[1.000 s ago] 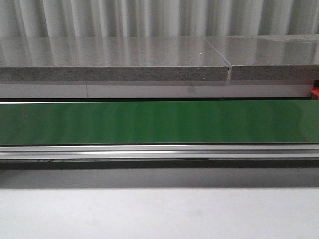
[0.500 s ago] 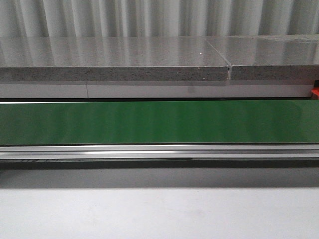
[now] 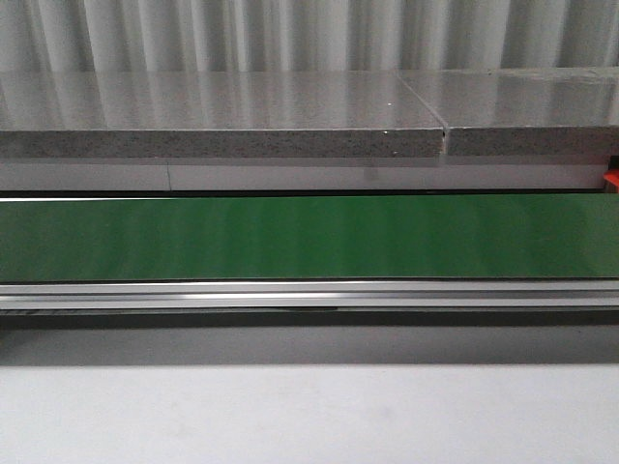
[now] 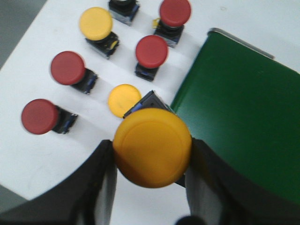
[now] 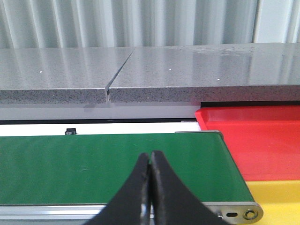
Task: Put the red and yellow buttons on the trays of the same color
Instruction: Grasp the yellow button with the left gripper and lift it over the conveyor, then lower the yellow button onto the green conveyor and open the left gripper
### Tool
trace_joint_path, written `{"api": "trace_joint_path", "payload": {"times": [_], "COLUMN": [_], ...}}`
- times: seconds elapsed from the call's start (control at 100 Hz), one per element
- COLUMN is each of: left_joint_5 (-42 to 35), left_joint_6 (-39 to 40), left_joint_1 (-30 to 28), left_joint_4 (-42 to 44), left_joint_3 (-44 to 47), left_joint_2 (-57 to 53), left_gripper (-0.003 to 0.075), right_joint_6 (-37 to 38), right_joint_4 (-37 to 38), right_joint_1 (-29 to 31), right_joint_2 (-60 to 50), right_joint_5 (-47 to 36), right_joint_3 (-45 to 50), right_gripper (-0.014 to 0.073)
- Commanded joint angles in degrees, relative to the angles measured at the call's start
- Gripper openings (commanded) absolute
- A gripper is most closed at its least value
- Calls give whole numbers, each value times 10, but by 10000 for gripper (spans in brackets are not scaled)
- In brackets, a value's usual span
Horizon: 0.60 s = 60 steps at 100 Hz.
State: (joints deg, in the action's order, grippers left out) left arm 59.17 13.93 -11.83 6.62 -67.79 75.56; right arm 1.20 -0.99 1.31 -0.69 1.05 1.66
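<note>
a yellow button [image 4: 152, 147] sits clamped between the two black fingers [image 4: 101, 187] of the left gripper [image 4: 151, 185], its wide cap facing the wrist camera and filling the gap between them; its dark base shows just behind the cap. the gripper is closed on the cap from both sides and hangs above the white table [image 4: 28, 154], near the edge of the green belt [image 4: 239, 122].

on the table beyond it lie more buttons, each on a dark base. counted: four red ones [image 4: 39, 116] [image 4: 68, 68] [image 4: 151, 50] [image 4: 175, 12] and two further yellow ones [image 4: 124, 100] [image 4: 95, 23], so three yellow in all with the held one. a seventh base [image 4: 124, 7] shows at the frame edge, its cap colour cut off. the loose buttons stand apart from one another in rough rows, none touching; the nearer loose yellow lies just beside the held button's base.

the right gripper [image 5: 150, 187] points level across the belt [image 5: 108, 166], its two black fingers pressed together tip to tip with nothing between them. past the belt's end roller sit one red tray [image 5: 253, 136] and one yellow tray [image 5: 276, 197], side by side, the red one farther from the gripper. a grey stone ledge [image 5: 187, 89] runs behind.

the front view shows only the belt [image 3: 309, 237], the ledge [image 3: 222, 143] and the table [image 3: 309, 416], with a sliver of red [image 3: 610, 181] at the right edge; neither arm appears there.
</note>
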Motion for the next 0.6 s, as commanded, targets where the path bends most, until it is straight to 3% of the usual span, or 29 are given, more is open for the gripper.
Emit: {"api": "trace_joint_path", "payload": {"times": [0.0, 0.26, 0.59], "left_joint_5": [2, 37, 62], "left_joint_6": [-9, -17, -39], "left_joint_1": [30, 106, 120], "left_joint_4": [-6, 0, -1], "left_joint_3": [-50, -111, -115], "left_joint_2": [21, 119, 169], "left_gripper": [-21, -21, -18], "right_joint_6": [-1, -1, -1], "right_joint_4": [6, 6, 6], "right_joint_1": [0, 0, 0], "right_joint_2": [-5, -5, -5], "right_joint_5": [-45, -45, -45], "right_joint_3": [-10, -10, -10], "right_gripper": [-69, -69, -69]}}
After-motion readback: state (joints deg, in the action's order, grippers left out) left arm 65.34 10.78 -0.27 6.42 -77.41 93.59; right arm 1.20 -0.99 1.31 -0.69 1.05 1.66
